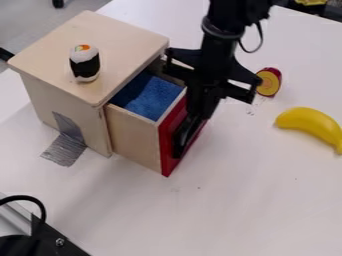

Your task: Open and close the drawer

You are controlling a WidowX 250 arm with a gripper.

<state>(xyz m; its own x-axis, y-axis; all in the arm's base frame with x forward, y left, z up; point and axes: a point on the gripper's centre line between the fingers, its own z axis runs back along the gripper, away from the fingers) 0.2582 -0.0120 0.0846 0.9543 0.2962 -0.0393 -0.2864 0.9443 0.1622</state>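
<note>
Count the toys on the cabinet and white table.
3: sushi roll on the cabinet; banana and red-and-yellow piece on the table. The arm may hide more.

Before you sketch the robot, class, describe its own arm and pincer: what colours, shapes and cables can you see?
The arm is black, with a rounded joint. A thin black cable loops out beside it. The pincer is black too, with angular parts jutting out on both sides.

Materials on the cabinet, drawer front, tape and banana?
Cabinet: pale wood, likely ply, matte; faint grain-like tone.
Drawer front: red, smooth, slightly glossy; painted wood or plastic, can't tell.
Tape: silver-grey, wrinkled with a dull sheen, looks like duct tape.
Banana: probably moulded plastic; even yellow, soft highlights.
</note>
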